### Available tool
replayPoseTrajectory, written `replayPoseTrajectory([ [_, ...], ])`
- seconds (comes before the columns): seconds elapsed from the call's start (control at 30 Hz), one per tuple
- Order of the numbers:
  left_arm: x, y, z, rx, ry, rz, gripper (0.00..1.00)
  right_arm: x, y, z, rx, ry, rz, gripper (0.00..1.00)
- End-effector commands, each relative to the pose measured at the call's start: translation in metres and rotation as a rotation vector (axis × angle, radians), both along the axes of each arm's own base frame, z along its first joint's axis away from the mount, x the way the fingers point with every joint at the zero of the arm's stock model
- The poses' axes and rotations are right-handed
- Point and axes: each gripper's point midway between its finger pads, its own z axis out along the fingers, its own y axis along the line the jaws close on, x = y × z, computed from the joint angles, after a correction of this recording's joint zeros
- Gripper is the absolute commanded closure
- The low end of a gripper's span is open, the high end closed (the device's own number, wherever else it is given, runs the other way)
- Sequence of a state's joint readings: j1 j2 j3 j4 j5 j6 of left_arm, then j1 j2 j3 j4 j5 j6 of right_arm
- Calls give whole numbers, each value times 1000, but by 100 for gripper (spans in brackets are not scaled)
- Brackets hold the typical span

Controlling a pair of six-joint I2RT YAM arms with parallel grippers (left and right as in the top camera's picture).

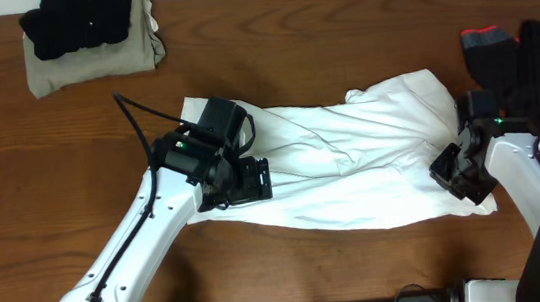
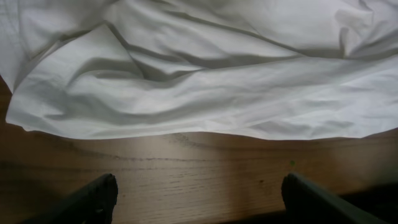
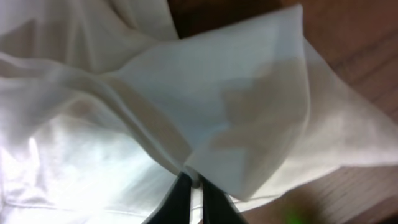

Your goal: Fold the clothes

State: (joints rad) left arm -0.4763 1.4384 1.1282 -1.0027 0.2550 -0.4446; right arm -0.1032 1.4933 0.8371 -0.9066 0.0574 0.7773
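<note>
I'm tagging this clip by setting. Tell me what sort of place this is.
Likely a robotics lab bench set up for laundry folding: a white-and-black left robot arm and right robot arm at a brown wooden table, a wrinkled white cloth shirt, folded black and khaki garments.

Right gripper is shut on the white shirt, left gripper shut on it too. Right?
Not quite. The left gripper is open, not shut on anything: the left wrist view shows its fingers spread over the bare table, just short of the white shirt. The right gripper is shut on the shirt, as you said.
</note>
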Motion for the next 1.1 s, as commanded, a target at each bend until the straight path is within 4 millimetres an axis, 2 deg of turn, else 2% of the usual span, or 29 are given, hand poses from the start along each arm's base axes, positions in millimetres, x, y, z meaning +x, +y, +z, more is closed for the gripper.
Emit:
replayPoseTrajectory([
  [0.0,1,0,-1,8,2,1,14,12,-3,7,7,-36,-14,99],
  [0.27,1,0,-1,8,2,1,14,33,5,9,58,-123,-10,99],
  [0.63,1,0,-1,8,2,1,14,90,47,30,316,-372,30,99],
  [0.93,1,0,-1,7,3,1,14,114,47,41,326,-475,25,98],
  [1.0,1,0,-1,7,3,1,14,116,47,42,325,-488,28,91],
  [1.07,1,0,-1,7,3,1,13,118,46,43,322,-497,30,95],
])
